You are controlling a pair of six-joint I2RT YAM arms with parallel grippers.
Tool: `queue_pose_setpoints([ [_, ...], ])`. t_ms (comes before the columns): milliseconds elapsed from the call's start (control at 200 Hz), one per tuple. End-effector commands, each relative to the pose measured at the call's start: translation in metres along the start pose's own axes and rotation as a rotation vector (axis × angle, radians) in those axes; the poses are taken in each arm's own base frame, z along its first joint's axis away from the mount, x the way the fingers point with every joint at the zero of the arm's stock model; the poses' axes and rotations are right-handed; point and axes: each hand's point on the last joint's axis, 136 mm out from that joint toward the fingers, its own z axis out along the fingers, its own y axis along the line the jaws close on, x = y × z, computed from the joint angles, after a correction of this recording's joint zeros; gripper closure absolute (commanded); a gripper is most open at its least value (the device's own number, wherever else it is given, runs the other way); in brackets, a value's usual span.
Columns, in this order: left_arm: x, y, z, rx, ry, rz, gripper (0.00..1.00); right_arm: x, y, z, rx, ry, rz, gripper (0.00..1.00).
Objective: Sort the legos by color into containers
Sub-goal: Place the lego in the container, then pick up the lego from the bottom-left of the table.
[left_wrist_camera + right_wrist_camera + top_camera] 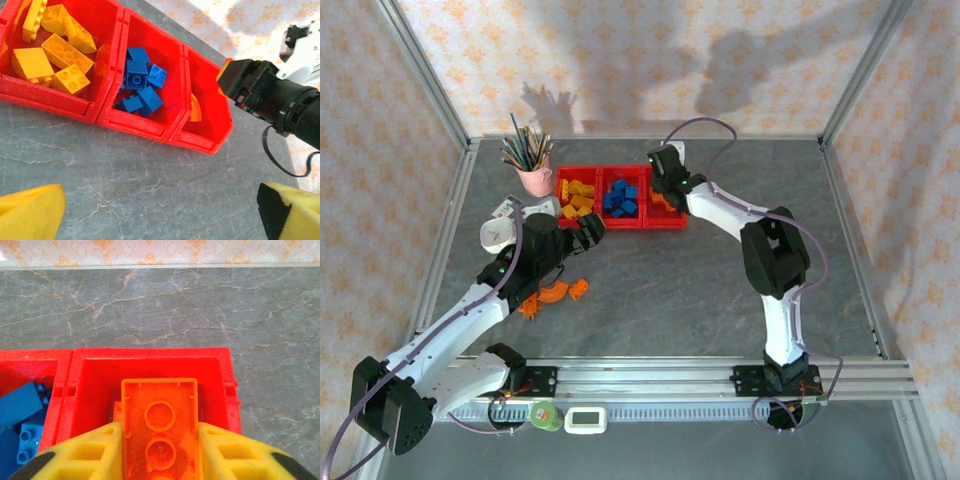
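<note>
Three joined red bins (645, 226) stand at the back of the table. The left one holds yellow legos (55, 50), the middle one blue legos (140, 82), and an orange arch (195, 107) lies in the right one. My right gripper (160, 450) hangs over the right bin (150, 357), shut on an orange brick (160, 420) with its hollow underside facing the camera. In the top view that gripper (668, 188) is above the same bin. My left gripper (585, 232) is open with nothing in it, just in front of the bins; its yellow fingers (30, 212) stand wide apart. Orange legos (555, 292) lie loose under the left arm.
A pink cup of pencils (532, 170) stands left of the bins, with a white object (500, 232) in front of it. A green roll (546, 416) and a white device (586, 420) sit by the near rail. Grey tabletop lies between the arms.
</note>
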Motion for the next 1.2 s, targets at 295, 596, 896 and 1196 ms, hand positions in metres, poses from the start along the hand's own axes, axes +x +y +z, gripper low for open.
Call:
queue_pose_setpoints([
  [295,-0.027,-0.006,-0.016,0.009,-0.093,0.016,0.01,-0.015,0.01,-0.057,-0.093,-0.039,-0.025,0.4],
  [596,-0.023,0.014,-0.041,-0.048,-0.109,0.001,0.01,0.049,0.072,-0.123,-0.335,0.015,-0.123,0.3],
  [896,-0.015,0.042,-0.069,-0.125,-0.13,-0.04,0.01,0.138,0.132,-0.16,-0.523,0.104,-0.306,0.23],
  [1196,-0.014,0.059,-0.088,-0.164,-0.167,-0.088,0.01,0.196,0.194,-0.172,-0.624,0.158,-0.332,0.15],
])
